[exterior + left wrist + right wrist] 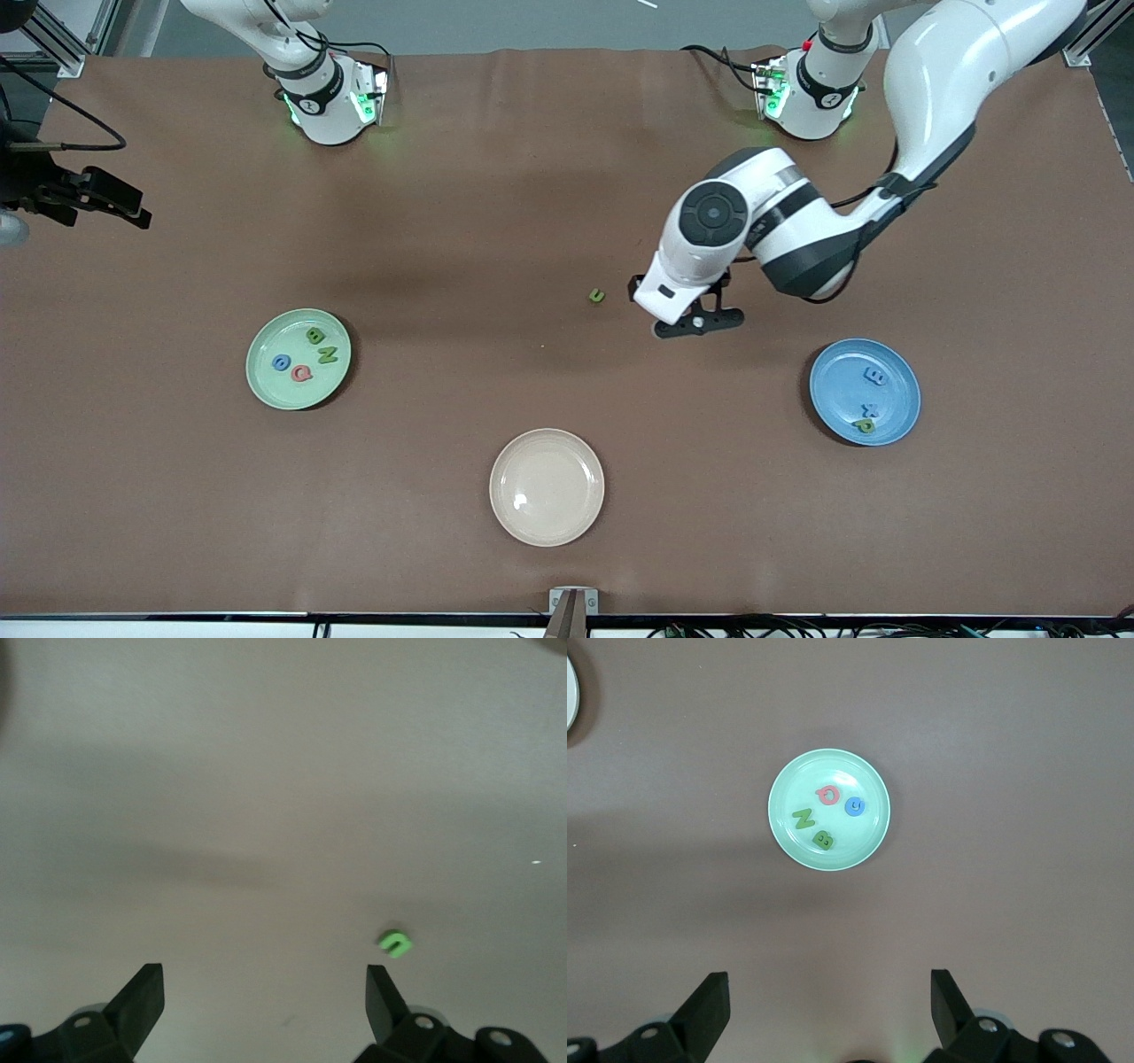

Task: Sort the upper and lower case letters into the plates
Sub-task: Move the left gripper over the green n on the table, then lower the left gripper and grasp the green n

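Note:
A small green letter u (597, 296) lies alone on the brown table, seen too in the left wrist view (396, 943). My left gripper (698, 323) (266, 979) hovers open and empty just beside it, toward the left arm's end. The mint green plate (266, 381) (797, 784) holds green B (314, 335), green N (327, 355), blue G (281, 361) and red Q (301, 373). The blue plate (837, 381) holds blue m (873, 377), blue x (870, 410) and green p (864, 426). My right gripper (830, 983) hangs open and empty high above the table, at the edge of the front view.
An empty cream-beige plate (547, 486) sits nearest the front camera, between the two other plates. Dark equipment (80, 195) juts in over the table edge at the right arm's end. Both arm bases (330, 102) (811, 97) stand along the table's back edge.

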Tool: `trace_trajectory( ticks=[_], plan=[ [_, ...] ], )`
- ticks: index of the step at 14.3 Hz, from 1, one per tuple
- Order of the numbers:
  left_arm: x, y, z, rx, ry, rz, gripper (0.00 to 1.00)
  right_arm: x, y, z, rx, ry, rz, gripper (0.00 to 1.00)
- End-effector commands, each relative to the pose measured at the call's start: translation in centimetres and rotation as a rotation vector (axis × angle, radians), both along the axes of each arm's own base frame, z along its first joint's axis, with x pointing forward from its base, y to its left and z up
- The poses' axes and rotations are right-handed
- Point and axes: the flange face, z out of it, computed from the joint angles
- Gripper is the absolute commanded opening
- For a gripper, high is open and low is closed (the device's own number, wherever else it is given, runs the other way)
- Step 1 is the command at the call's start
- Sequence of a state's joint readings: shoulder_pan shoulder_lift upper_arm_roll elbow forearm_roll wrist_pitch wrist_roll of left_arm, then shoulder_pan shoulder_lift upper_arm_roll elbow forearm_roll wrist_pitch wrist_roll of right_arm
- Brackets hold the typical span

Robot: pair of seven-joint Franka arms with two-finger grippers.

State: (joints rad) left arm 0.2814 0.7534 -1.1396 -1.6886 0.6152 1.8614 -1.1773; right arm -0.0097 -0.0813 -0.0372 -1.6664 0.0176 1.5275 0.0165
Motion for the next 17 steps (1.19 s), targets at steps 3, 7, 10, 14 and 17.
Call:
trace_trajectory(
  ticks=[3,7,10,14,17],
  plan=[
    [-1.7,-5.5,-5.6,-0.012,-0.055,0.079,1.00,-0.8,0.1,0.4,0.002,-0.036,0.003,1.00],
    [-3.6,-9.4,-10.4,-0.014,-0.123,0.097,1.00,-0.5,0.3,0.6,-0.002,-0.057,0.061,1.00],
    [-3.7,-9.7,-11.7,-0.031,-0.120,0.094,1.00,-0.6,0.0,0.6,-0.008,-0.051,0.078,1.00],
    [-5.1,-10.6,-13.2,-0.030,-0.106,0.061,0.91,-0.8,-0.1,0.4,-0.005,-0.033,0.074,1.00],
    [-5.8,-10.8,-13.6,-0.018,-0.095,0.055,0.79,-1.0,-0.7,0.3,-0.004,-0.017,0.062,1.00]
  ],
)
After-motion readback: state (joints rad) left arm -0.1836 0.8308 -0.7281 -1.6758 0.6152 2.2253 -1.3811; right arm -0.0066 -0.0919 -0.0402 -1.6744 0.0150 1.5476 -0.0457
